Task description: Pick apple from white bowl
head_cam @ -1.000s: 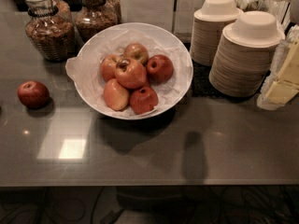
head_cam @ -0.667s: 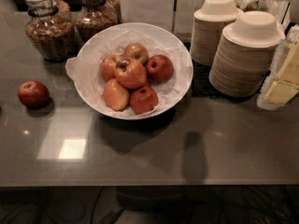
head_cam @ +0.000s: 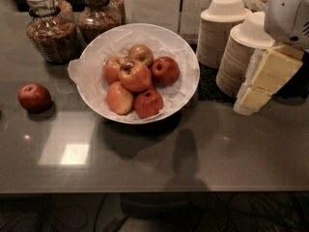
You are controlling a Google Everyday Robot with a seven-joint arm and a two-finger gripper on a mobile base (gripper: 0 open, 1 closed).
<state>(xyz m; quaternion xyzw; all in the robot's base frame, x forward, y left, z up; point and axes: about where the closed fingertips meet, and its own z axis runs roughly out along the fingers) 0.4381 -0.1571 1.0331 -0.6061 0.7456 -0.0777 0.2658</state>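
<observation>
The gripper [head_cam: 268, 76], a cream-coloured claw under a white arm housing [head_cam: 289, 11], hung at the right edge of the view. It sat in front of the nearer stack of paper bowls [head_cam: 241, 57] and above the dark counter [head_cam: 203, 158]. It was spread wide, and it held nothing that could be seen. A second stack of paper bowls [head_cam: 219, 30] stood just behind and to the left of the first.

Further left, well apart from the gripper, the white bowl [head_cam: 195, 62] rested on the counter, lined with crinkled white paper. The apple [head_cam: 134, 75], red-orange with a dark stem hollow facing up, lay near the middle of the bowl on top of the pile. Around it lay smaller apples: one behind [head_cam: 141, 53], a dark red one to its right [head_cam: 165, 70], one to its left [head_cam: 111, 67], a paler one in front on the left [head_cam: 119, 97] and a red one in front [head_cam: 148, 103].

Behind the bowl on the left stood two glass jars [head_cam: 52, 30] [head_cam: 99, 16] with brown contents. A single dark red apple [head_cam: 35, 97] lay on the counter left of the bowl, apart from it.
</observation>
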